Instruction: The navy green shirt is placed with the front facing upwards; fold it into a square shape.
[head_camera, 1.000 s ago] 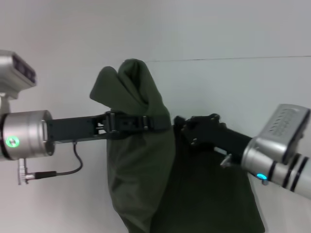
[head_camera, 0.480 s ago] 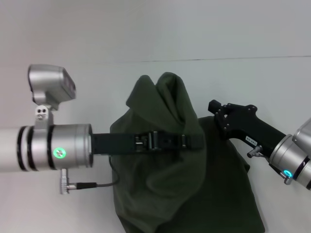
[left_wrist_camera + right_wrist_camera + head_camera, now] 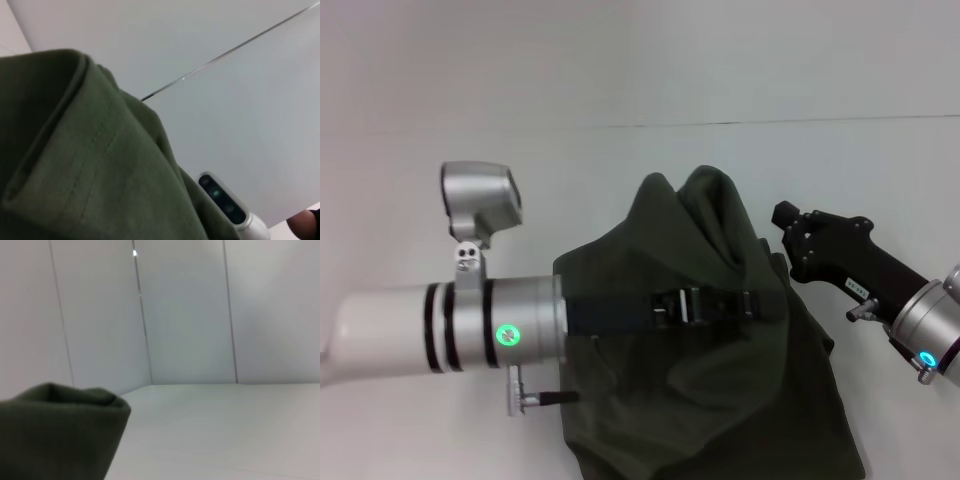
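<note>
1. One fold is under way, none is finished: the shirt (image 3: 710, 350) lies bunched on the white counter (image 3: 620, 80), with one part raised into a peak and hanging from the left tool (image 3: 760, 303).
2. The left tool reaches across the middle of the garment from the left. It lies over the cloth with its tip in view, but its opening cannot be read from the head view. The left wrist view shows a hemmed edge of green cloth close to the lens. The judgement is that this tool carries the raised part, but the grip itself is not visible.
3. The right tool (image 3: 788, 222) sits at the shirt's right edge, just beside the raised peak. Its fingers grip no cloth. The right wrist view shows a rounded fold of green cloth near the lens.
4. The lower part of the shirt lies flat on the counter toward the near edge.
5. Remaining work, as a judgement: lay the lifted part down flat, smooth it, and complete further folds until the outline is square. No lettering or collar is visible now.
</note>
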You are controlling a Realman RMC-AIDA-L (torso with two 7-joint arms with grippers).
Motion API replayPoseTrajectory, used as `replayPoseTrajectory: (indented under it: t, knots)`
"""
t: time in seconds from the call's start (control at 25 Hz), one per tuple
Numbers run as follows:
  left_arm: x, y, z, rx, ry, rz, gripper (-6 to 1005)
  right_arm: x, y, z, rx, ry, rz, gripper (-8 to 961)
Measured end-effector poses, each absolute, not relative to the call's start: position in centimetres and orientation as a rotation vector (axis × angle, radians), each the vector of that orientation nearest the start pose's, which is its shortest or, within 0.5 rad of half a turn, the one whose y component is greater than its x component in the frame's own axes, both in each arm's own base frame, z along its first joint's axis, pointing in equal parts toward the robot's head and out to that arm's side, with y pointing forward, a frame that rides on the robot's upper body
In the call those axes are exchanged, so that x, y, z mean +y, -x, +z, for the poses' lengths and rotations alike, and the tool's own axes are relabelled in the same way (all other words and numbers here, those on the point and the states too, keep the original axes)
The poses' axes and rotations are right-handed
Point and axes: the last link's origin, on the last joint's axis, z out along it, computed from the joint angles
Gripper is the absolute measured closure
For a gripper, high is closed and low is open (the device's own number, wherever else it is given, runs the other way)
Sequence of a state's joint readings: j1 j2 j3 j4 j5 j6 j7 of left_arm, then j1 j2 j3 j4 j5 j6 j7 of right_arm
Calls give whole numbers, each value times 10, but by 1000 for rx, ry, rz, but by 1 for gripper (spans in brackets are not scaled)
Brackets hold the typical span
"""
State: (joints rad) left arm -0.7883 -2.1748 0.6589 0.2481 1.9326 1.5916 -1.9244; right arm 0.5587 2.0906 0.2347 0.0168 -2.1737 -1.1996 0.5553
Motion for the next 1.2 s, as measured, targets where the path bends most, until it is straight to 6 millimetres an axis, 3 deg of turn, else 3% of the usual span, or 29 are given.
replayPoseTrajectory:
  t: [0.4,0.72,1.0,1.2]
  knots:
    - [313,164,-120,-1752,2735,-1061,915,328,-295,-59,636,2053,844,955]
    - [314,178,-114,-1686,2625,-1171,899,324,-297,-55,626,2040,867,955]
    - [312,181,-100,-1621,2635,-1266,627,322,-298,-49,624,2006,902,955]
    - [308,192,-74,-1549,2670,-1315,405,315,-298,-30,650,1954,1041,946]
